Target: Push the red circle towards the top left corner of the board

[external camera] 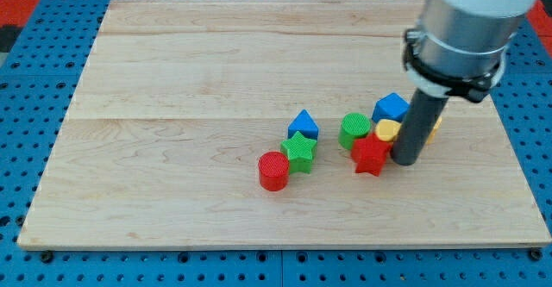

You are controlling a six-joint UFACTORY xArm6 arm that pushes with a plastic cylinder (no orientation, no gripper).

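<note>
Red circle: short cylinder, standing on the wooden worktop, a little below and left of the board's middle, well apart from the top left corner. Leftmost of all the blocks.

Green star: just up and right of the red circle, touching it or very nearly; edges too close to call.

Blue block: pointed top, roughly house-shaped, directly behind the green star, touching it.

Small gap, then the right-hand cluster.

Green cylinder: upright, at the cluster's left edge.

Red star: below and right of the green cylinder, pressed against it.

Yellow block: rounded top, shape otherwise unclear, wedged between the red star and the blue block behind.

Second blue block: angular, at the back of the cluster.

My tip: down on the board just right of the red star, seemingly touching the star and the yellow block. Well apart from the red circle, off to its right. The rod hides whatever lies immediately behind it; a sliver of yellow shows past its right side.

No gripper on this arm: only the rod, holding nothing.
</note>
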